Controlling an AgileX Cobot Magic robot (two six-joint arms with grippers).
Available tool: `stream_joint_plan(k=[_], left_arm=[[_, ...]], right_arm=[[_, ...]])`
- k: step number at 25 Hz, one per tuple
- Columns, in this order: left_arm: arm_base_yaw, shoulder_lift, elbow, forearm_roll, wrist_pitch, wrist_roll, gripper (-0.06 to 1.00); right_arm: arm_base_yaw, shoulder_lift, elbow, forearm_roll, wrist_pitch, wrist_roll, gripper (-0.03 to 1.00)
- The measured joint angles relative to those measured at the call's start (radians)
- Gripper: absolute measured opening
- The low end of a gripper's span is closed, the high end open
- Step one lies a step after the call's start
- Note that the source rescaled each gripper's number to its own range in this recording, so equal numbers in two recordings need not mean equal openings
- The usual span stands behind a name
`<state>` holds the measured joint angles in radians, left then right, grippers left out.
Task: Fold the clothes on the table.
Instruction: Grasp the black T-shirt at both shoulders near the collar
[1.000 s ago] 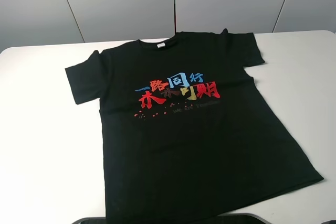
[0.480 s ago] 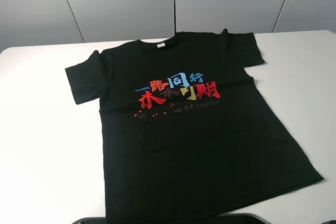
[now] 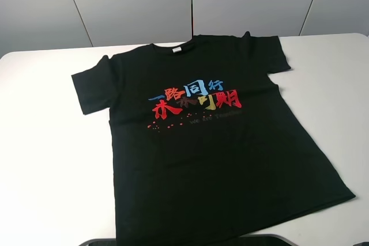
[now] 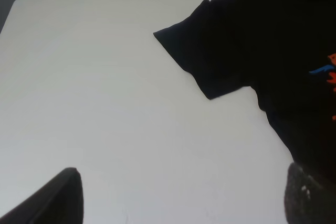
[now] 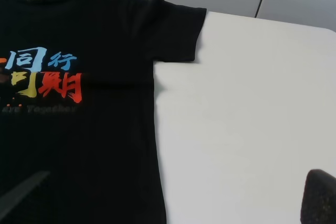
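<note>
The black T-shirt (image 3: 213,142) lies flat and spread out, chest up, on the white table (image 3: 52,142). Its red, blue and orange characters (image 3: 196,101) and white neck label (image 3: 174,49) show. In the left wrist view my left gripper (image 4: 181,203) is open and empty, with one fingertip (image 4: 52,198) over bare table. It hangs near the shirt's left sleeve (image 4: 199,51). In the right wrist view my right gripper (image 5: 170,203) is open and empty over the shirt's side edge, below the right sleeve (image 5: 176,30). Neither gripper shows in the exterior view.
Grey wall panels (image 3: 190,4) stand behind the table's far edge. A dark rounded shape (image 3: 184,241) sits at the near edge below the shirt's hem. White tabletop shows to the left (image 4: 79,77) and right (image 5: 252,103) of the shirt.
</note>
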<state>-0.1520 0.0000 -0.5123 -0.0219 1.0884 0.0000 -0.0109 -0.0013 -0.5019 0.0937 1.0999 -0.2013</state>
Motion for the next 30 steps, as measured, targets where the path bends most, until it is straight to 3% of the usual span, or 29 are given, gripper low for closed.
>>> stream_joint_plan(k=[15,23,26,30], left_arm=[[0.000,0.000,0.000,0.004,0.000,0.000,1.00],[0.000,0.011,0.000,0.000,0.000,-0.060,1.00],[0.000,0.088,-0.037,-0.007,-0.008,-0.021,1.00],[0.000,0.255,-0.143,-0.015,-0.072,0.090,1.00]], right_arm=[[0.000,0.000,0.000,-0.002,0.000,0.000,1.00],[0.000,0.003,-0.030,-0.006,0.002,0.012,0.98],[0.023,0.070,-0.109,-0.040,0.005,-0.032,0.98],[0.095,0.264,-0.265,-0.161,0.007,-0.089,0.98]])
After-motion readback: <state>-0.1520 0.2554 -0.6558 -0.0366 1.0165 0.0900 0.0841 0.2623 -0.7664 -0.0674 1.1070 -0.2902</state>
